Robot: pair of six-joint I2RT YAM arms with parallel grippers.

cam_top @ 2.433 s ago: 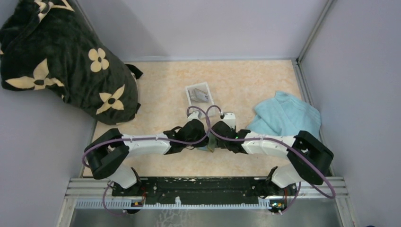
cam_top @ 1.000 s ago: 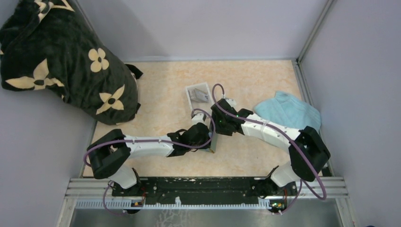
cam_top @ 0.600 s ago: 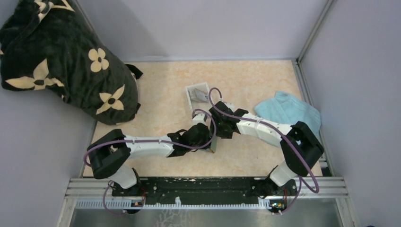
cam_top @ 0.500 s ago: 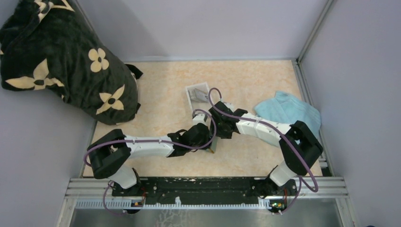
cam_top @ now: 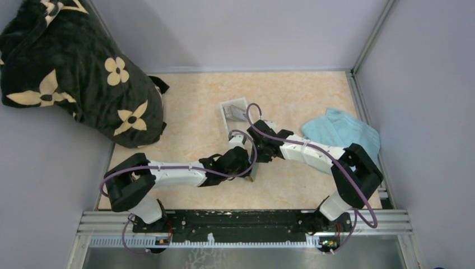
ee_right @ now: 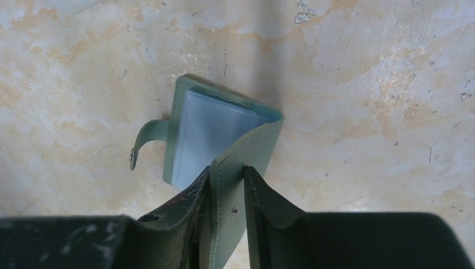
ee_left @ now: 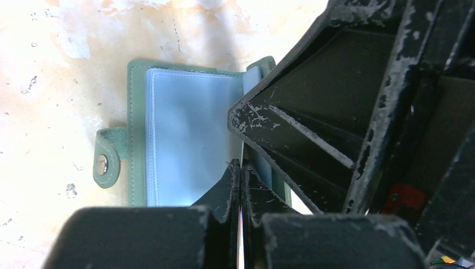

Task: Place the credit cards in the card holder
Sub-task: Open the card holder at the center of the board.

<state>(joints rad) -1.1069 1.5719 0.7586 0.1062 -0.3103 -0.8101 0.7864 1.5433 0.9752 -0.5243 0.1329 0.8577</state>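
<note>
Grey-green folding card holder point(ee_right: 218, 131) is held open mid-table, its raised cover pinched by the right gripper point(ee_right: 227, 190), which blocks the closed left gripper point(ee_left: 241, 168). White plastic tray point(cam_top: 234, 110) is seen just beyond, light blue towel point(cam_top: 341, 134) at right.

1. The card holder point(ee_right: 218, 134) lay open on the bench point(ee_right: 364, 84). It was dull green outside with pale blue sleeves inside. One cover lay flat and the other stood raised. Its snap strap point(ee_right: 147, 137) stuck out sideways.
2. The credit cards point(cam_top: 238, 114) lay greyish in a white tray point(cam_top: 232, 102) beyond it, too small to count.
</note>
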